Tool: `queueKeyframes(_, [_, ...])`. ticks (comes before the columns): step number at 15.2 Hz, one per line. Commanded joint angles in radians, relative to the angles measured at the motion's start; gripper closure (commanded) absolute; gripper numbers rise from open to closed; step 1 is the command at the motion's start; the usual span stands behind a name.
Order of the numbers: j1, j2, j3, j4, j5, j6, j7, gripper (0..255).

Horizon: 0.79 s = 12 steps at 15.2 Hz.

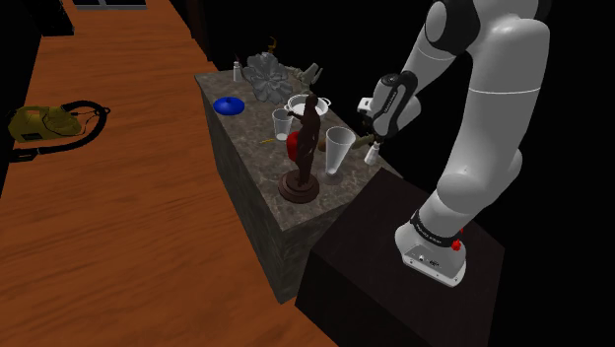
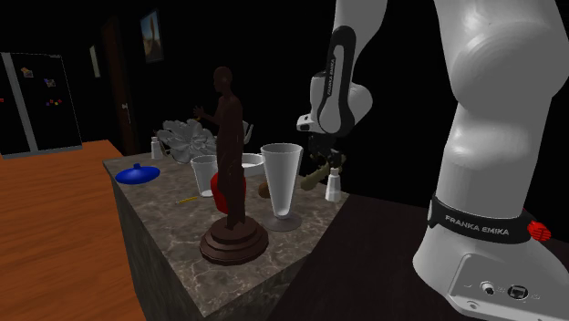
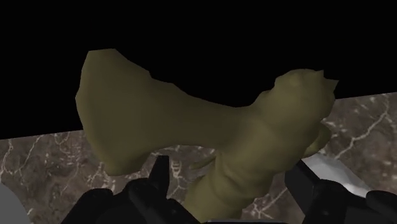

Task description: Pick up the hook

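Two jaws: open around the hook [image 3: 191, 121] as far as I can tell, stem loose between them
Hook: olive-brown, hanging tilted over the worktop [image 2: 164, 214] edge on the arm's side. Looks still down on the worktop, just beside a small white shaker [image 2: 334, 187]
Why the stem: my guess is it's the narrow bit, so the bulky end stays free
Tall glass [image 2: 281, 182]: upright, looks empty
Short glass [image 2: 204, 173]: same, nothing inside I can see
White bowl [image 2: 252, 162]: behind the dark statue [image 2: 228, 164], can't see inside

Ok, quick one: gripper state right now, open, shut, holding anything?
Gripper: around the olive hook at the counter's edge; open, not holding it.
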Motion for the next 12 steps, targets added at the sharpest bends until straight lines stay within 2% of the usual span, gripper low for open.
queueKeyframes(1, [-0.002,0.006,-0.002,-0.006,0.000,-0.003,0.001,255])
queueKeyframes(5, [0.003,0.017,0.000,-0.001,0.004,0.000,0.007,255])
queueKeyframes(12, [0.015,-0.106,-0.014,-0.023,-0.008,-0.097,-0.020,255])
